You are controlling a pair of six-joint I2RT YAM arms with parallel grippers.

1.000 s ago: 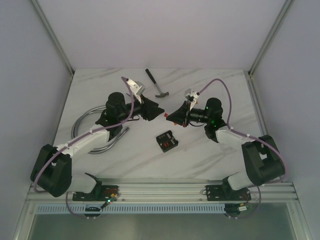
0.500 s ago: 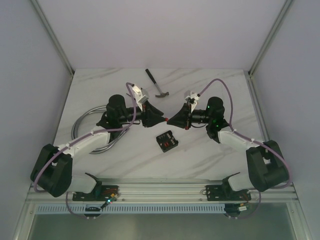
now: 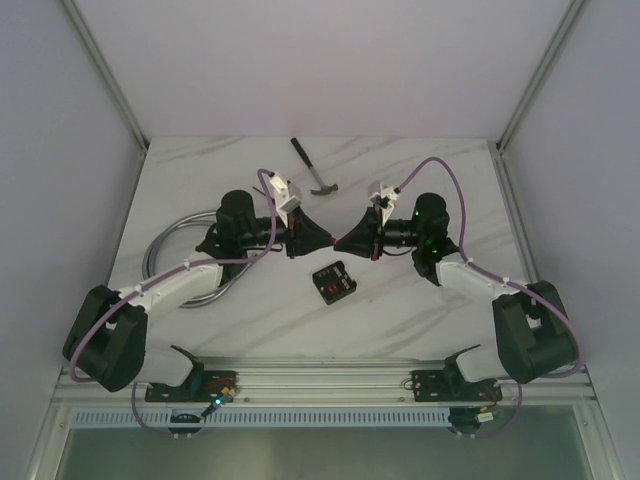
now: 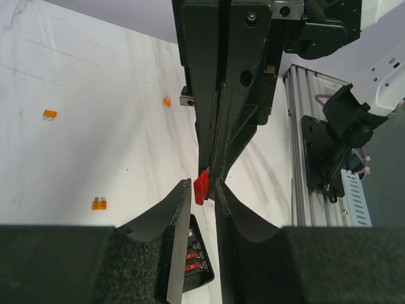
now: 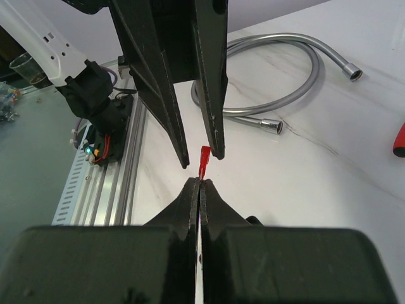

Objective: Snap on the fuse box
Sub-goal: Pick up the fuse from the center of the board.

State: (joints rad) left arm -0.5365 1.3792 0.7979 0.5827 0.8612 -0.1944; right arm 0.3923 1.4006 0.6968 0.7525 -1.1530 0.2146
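Observation:
The fuse box [image 3: 333, 283] is a small black square box with red fuses on its face, lying on the table just below the two gripper tips. It also shows under my left fingers [image 4: 196, 263]. My right gripper [image 3: 339, 243] [image 5: 199, 180] is shut on the lower end of a small red fuse [image 5: 204, 158] [image 4: 201, 187] and holds it in the air. My left gripper [image 3: 327, 241] [image 4: 202, 182] faces it tip to tip. Its jaws stand a little apart on either side of the fuse, which sits close to one finger, and a gap still shows.
A hammer [image 3: 315, 168] lies at the back centre. A coiled silver hose [image 3: 170, 245] [image 5: 285, 95] lies on the left. Loose orange fuses [image 4: 49, 114] [image 4: 99, 203] [image 4: 167, 101] are scattered on the marble. A red handle [image 5: 398, 140] shows at the right wrist view's edge. An aluminium rail [image 3: 330, 380] runs along the near edge.
My left gripper has moved right to meet the right gripper's tip, and its jaws have narrowed around the red fuse. The right gripper shifted slightly toward the near edge, then held still.

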